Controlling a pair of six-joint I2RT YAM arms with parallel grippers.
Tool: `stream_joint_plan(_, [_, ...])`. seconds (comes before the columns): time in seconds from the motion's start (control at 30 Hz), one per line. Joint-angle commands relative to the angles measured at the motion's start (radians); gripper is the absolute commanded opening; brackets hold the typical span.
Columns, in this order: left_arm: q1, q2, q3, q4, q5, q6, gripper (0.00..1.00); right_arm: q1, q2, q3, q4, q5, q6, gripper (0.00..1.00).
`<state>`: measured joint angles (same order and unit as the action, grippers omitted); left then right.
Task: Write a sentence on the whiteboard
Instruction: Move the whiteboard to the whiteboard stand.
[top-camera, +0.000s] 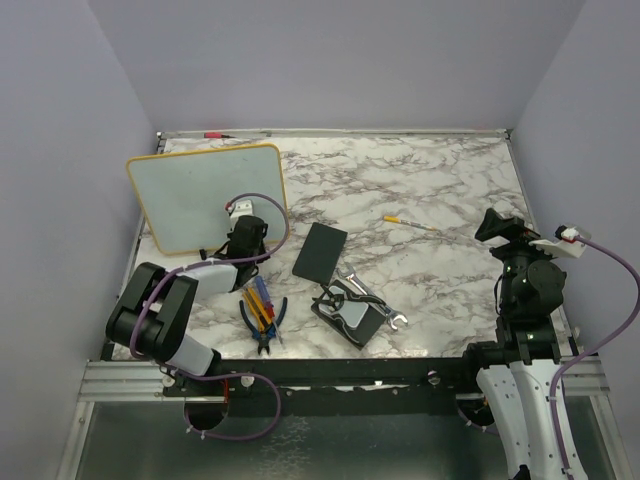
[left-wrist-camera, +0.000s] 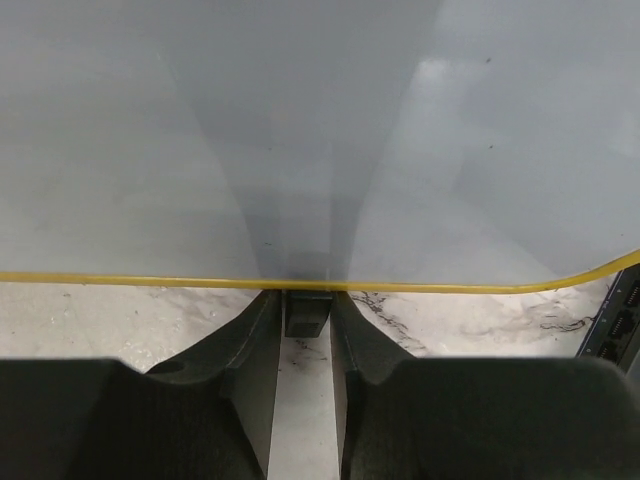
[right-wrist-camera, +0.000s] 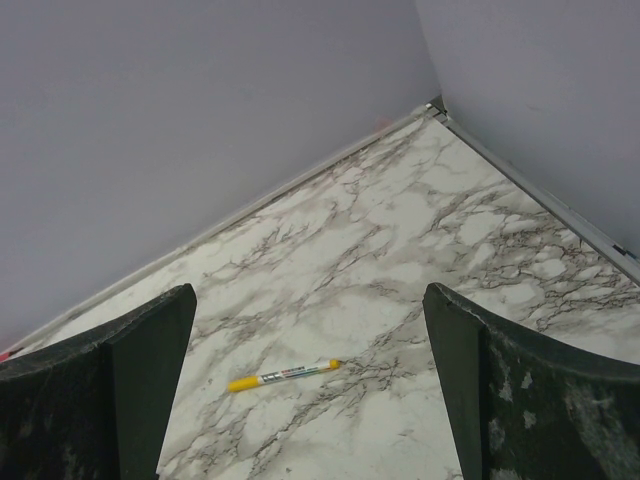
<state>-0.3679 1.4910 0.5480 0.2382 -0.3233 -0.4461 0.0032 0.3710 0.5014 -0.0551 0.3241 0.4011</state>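
Observation:
The whiteboard (top-camera: 200, 195) stands tilted at the back left, white with a yellow frame. Its surface is blank, so no sentence shows on it. My left gripper (top-camera: 240, 236) is at the board's lower right edge. In the left wrist view the board (left-wrist-camera: 300, 130) fills the top, and the gripper (left-wrist-camera: 308, 300) is shut on the board's small black foot (left-wrist-camera: 308, 312) under the yellow rim. My right gripper (top-camera: 492, 225) hangs open and empty above the table's right side. A yellow-capped marker (top-camera: 410, 223) lies on the marble, also in the right wrist view (right-wrist-camera: 283, 375) between the open gripper's (right-wrist-camera: 308, 300) fingers, far below them.
A flat black pad (top-camera: 320, 251) lies mid-table. Pliers and screwdrivers (top-camera: 262, 310) lie near the front left. Wrenches and a black-and-grey tool (top-camera: 355, 312) lie in front of the pad. Grey walls close in the table on three sides.

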Motion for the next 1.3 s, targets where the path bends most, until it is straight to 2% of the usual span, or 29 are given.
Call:
stream_joint_plan(0.0, [-0.004, 0.018, 0.026, 0.023, -0.034, 0.01, 0.26, -0.003, 0.0, -0.013, -0.014, -0.007, 0.009, 1.0])
stream_joint_plan(0.47, [-0.047, 0.067, 0.054, 0.02, -0.076, 0.02, 0.0, -0.003, 0.006, -0.018, -0.009, -0.008, 0.012, 1.0])
stream_joint_plan(0.8, [-0.107, 0.13, 0.102, 0.02, -0.111, -0.03, 0.0, -0.003, 0.001, -0.02, -0.009, -0.01, 0.013, 1.0])
stream_joint_plan(1.27, [-0.256, 0.263, 0.212, 0.021, -0.183, -0.119, 0.0, -0.003, -0.01, -0.024, -0.011, -0.016, 0.021, 1.0])
